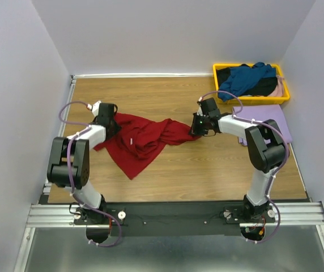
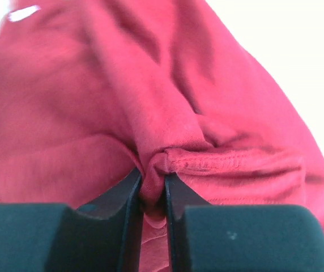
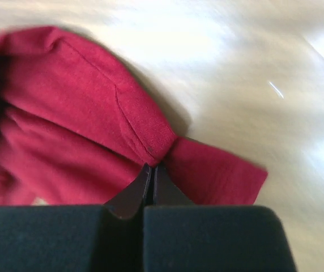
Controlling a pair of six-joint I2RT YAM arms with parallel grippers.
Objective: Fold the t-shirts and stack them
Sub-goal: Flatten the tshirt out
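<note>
Broadly, the wooden table (image 1: pixel 207 170) lies smooth and pale-grained under me. Across its middle sprawls the dark red t-shirt (image 1: pixel 142 141), a soft matte knit rumpled into thick folds. It stretches in a loose band between my two arms, with one corner pointing toward my bases. At the far right the lavender t-shirt (image 1: pixel 275 122) lies flat as a tidy rectangle, just in front of the yellow plastic tray (image 1: pixel 252 101). In the tray a teal blue t-shirt (image 1: pixel 247 79) is heaped over a black t-shirt (image 1: pixel 262 89). My left gripper (image 2: pixel 152 181) is clamped on a bunched fold of the red cloth, right beside a stitched hem. My right gripper (image 3: pixel 149 173) has its jaws nearly together at the shirt's other end; that view is blurred, but a thin edge of cloth seems pinched between them.
</note>
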